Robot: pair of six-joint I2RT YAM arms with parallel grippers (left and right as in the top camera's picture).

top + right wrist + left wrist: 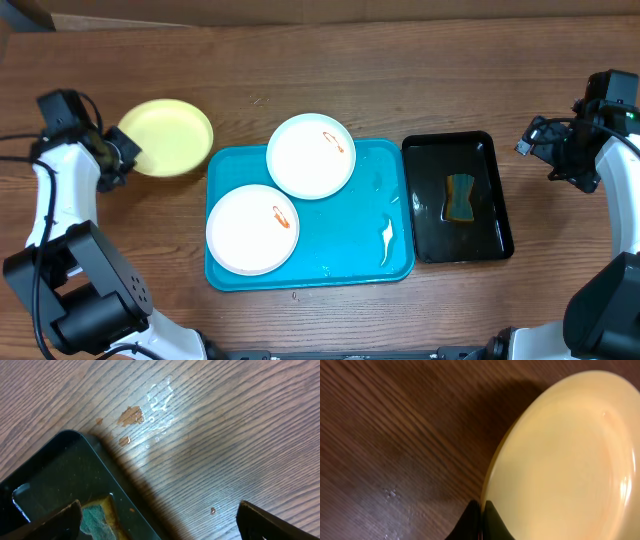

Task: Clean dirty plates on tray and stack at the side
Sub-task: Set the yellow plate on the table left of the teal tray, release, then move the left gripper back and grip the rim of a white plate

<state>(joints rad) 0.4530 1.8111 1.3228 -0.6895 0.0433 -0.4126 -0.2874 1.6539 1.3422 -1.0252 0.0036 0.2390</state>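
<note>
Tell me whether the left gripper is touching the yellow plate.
Touching. The left wrist view shows the rim of the yellow plate running straight into the dark fingertips of the left gripper, with no gap between them.

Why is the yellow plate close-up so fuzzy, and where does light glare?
Left wrist view: the yellow plate looks soft, probably too near the lens, dark shadow beside it. Right wrist view: a wet patch on the table glares white. Overhead view: sharp, evenly lit, small glints on the blue tray.

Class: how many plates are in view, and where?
3: a white plate at the tray's top, a second white plate at its lower left, a yellow plate held above the table, left.
</note>
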